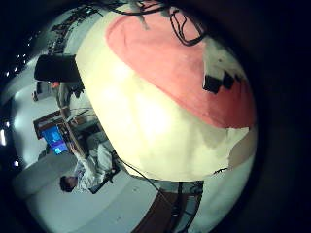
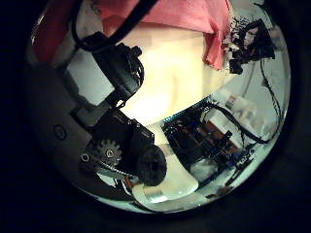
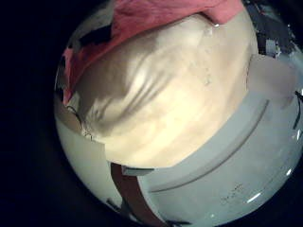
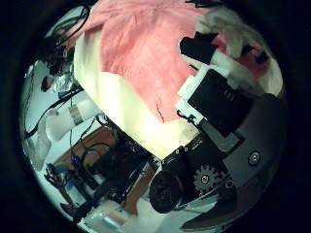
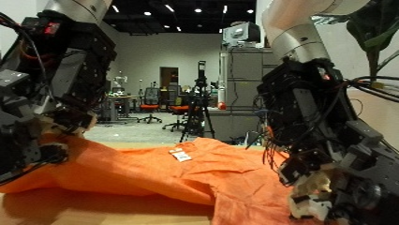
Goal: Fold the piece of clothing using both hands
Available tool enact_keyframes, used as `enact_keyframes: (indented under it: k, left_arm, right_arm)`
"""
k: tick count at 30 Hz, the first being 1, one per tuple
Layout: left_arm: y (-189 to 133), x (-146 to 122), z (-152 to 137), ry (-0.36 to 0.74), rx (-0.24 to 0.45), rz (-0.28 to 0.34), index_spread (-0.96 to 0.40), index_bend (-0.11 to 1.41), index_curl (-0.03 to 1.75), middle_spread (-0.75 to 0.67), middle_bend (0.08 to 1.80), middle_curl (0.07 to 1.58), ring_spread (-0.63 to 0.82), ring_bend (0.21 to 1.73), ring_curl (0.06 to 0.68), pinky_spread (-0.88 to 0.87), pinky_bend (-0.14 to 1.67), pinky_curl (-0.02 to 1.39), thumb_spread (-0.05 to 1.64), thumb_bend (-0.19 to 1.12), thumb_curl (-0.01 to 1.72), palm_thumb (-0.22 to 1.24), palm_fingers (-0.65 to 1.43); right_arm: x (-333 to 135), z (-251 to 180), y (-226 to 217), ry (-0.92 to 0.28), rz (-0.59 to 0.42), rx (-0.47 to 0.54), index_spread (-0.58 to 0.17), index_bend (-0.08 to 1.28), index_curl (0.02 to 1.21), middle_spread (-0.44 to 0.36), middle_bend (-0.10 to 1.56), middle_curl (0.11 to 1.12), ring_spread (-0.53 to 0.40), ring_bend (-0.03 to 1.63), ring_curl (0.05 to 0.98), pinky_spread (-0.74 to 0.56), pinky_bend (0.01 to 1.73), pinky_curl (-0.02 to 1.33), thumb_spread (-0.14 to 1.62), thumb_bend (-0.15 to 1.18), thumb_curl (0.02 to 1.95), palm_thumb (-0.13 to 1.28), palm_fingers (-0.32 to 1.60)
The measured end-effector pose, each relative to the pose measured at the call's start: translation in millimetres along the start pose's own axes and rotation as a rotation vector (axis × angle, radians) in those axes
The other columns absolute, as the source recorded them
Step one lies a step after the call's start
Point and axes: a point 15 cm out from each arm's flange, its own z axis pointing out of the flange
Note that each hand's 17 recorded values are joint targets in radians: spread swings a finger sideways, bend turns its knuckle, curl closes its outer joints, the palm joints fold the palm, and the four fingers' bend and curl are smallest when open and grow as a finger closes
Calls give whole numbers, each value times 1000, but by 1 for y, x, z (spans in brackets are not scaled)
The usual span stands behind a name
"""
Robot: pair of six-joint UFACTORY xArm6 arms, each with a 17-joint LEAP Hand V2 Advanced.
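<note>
One garment point(image 5: 187, 173), orange, is lying spread across the table point(image 5: 75, 214), one small tag showing near its far middle. Two hands are working low over it. The left hand point(image 5: 44, 94) is hanging over the garment's left end, fingers curling down toward the cloth; whether they are gripping it, cannot tell. The right hand point(image 5: 318, 141) is hovering over the near right part, fingers bent downward; grip also unclear.

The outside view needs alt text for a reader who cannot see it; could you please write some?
An orange garment lies spread across the table, with a small white tag showing on it. The left hand and the right hand hang low over its two sides.
</note>
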Motion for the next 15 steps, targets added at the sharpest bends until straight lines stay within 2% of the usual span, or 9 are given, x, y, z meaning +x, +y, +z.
enact_keyframes:
  k: [2,5,6,7,8,9,11,14,15]
  left_arm:
    - [2,1,3,3,-9,1,-563,159,819,-509,1054,635,-582,841,442,-779,829,478,1534,215,710,799,1060]
    - [3,1,4,5,-12,2,-563,158,822,-509,1054,635,-582,840,443,-779,829,478,1534,216,710,798,1059]
    - [3,1,4,5,-12,2,-563,158,823,-509,1055,635,-583,840,444,-779,829,479,1534,217,711,798,1059]
    - [3,1,5,7,-13,1,-564,158,824,-509,1055,635,-583,839,444,-780,829,479,1534,217,711,798,1059]
    - [3,1,5,8,-14,2,-564,157,825,-509,1055,635,-583,839,445,-780,829,479,1534,218,711,798,1059]
    - [3,2,5,7,-14,3,-563,153,824,-509,1056,636,-583,840,445,-780,830,479,1534,218,711,798,1057]
    - [3,3,5,8,-14,4,-562,153,824,-509,1057,636,-583,840,446,-780,831,480,1534,219,712,797,1056]
    - [4,3,6,11,-16,2,-562,154,824,-509,1058,636,-584,837,446,-780,832,481,1533,220,712,796,1054]
    - [4,3,7,11,-18,2,-562,154,824,-509,1059,636,-584,836,446,-780,832,481,1533,220,713,796,1054]
  right_arm:
    - [4,-9,2,6,11,27,-296,970,736,-165,1161,756,-256,1202,637,-402,1082,677,1029,-12,459,1073,1173]
    - [7,-23,5,19,13,72,-309,852,724,-172,1128,740,-277,1178,625,-450,1062,669,1068,-55,423,942,980]
    - [8,-26,8,22,11,81,-315,808,726,-180,1099,734,-286,1175,631,-477,1055,671,1068,-58,410,900,878]
    - [7,-25,11,24,7,84,-331,708,714,-204,1058,721,-294,1160,633,-518,1028,669,1059,-54,397,855,660]
    - [6,-25,13,25,6,85,-333,702,721,-208,1058,722,-295,1165,637,-528,1030,674,1059,-48,394,848,657]
    - [5,-23,16,25,2,85,-348,614,684,-219,991,697,-298,1125,616,-546,989,646,1051,-43,390,835,441]
    - [1,-17,22,23,-7,75,-364,569,657,-219,894,661,-269,1025,594,-452,845,623,1016,-46,381,800,76]
    - [-4,-2,30,14,-15,45,-366,478,556,-190,780,589,-161,805,490,-222,703,546,968,-40,372,765,-96]
    - [-7,4,32,10,-21,32,-366,447,518,-129,623,525,-77,716,443,-89,674,507,956,-34,371,760,-135]
